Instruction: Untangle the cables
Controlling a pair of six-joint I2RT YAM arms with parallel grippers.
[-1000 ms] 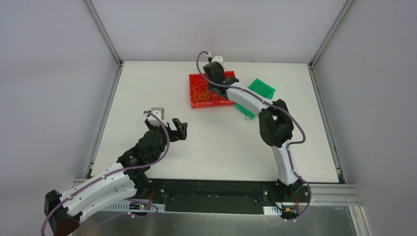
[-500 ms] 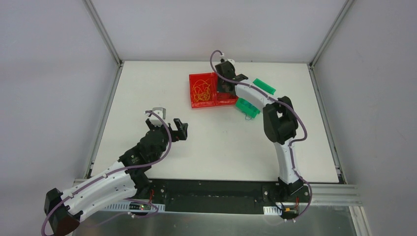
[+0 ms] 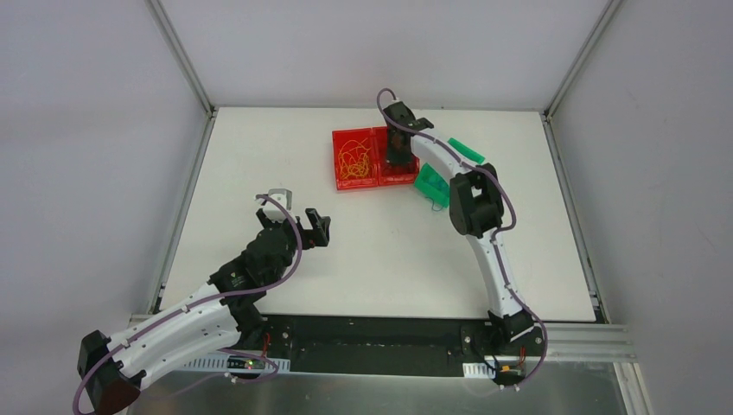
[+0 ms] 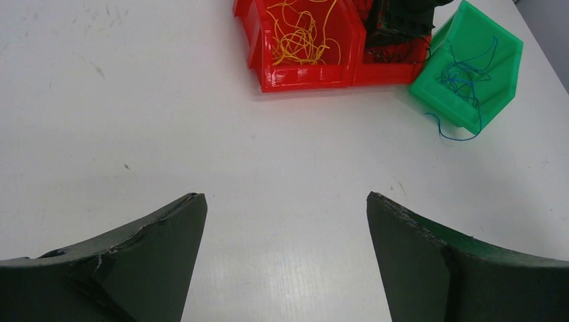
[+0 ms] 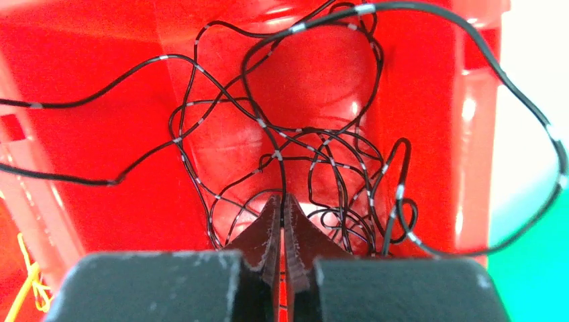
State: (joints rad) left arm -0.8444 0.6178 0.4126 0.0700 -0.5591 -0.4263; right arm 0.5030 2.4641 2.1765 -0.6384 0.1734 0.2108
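1. Currently R pincer clenched, tips down in red bin among dark cables; can't tell if a strand's pinched.
2. L pincer released, over tabletop, well apart from bins.
3. Adjoining 2nd red bin holds yellow cables; blue cables in green bin, 1 strand trailing onto tabletop.
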